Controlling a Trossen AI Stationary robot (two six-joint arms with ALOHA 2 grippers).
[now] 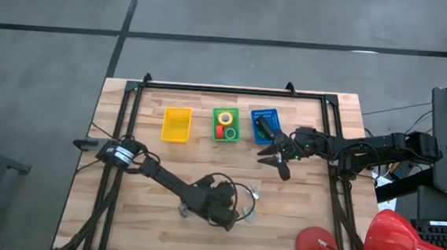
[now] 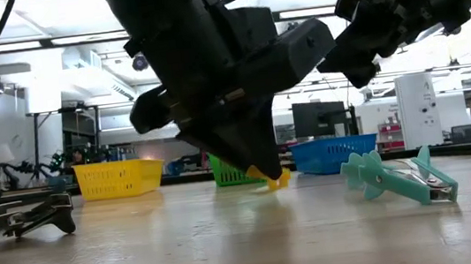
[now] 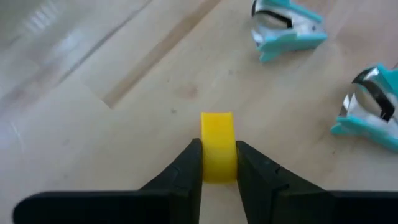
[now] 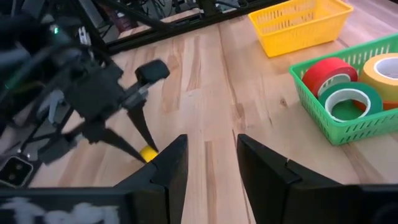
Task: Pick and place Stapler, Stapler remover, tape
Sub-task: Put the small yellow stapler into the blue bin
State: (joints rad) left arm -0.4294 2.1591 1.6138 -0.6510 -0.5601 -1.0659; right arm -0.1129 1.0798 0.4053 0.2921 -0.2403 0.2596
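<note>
My left gripper (image 3: 217, 165) is over the near middle of the table (image 1: 233, 214), shut on a small yellow tape roll (image 3: 217, 140). Three more rolls, red (image 4: 328, 73), green (image 4: 345, 102) and yellow (image 4: 382, 68), lie in the green basket (image 1: 225, 125). The dark stapler (image 1: 264, 129) lies in the blue basket (image 1: 264, 124). Two teal staple removers (image 3: 286, 28) (image 3: 373, 109) rest on the wood just beyond the left gripper. My right gripper (image 4: 210, 163) hovers open on the near side of the blue basket (image 1: 276, 160), holding nothing. My left gripper pinches the yellow tape roll between its two fingers (image 3: 189, 165), which press on the ring's flat sides (image 3: 217, 168). The fingers slant down from above (image 2: 261, 160). The roll stands on edge, low over the wood (image 2: 273, 180); whether it touches the table I cannot tell.
A yellow basket (image 1: 176, 124) stands left of the green one along the far side. A dark staple remover (image 2: 23, 218) sits on the table near the left arm. A red lamp-like object (image 1: 393, 243) lies off the table's near right corner.
</note>
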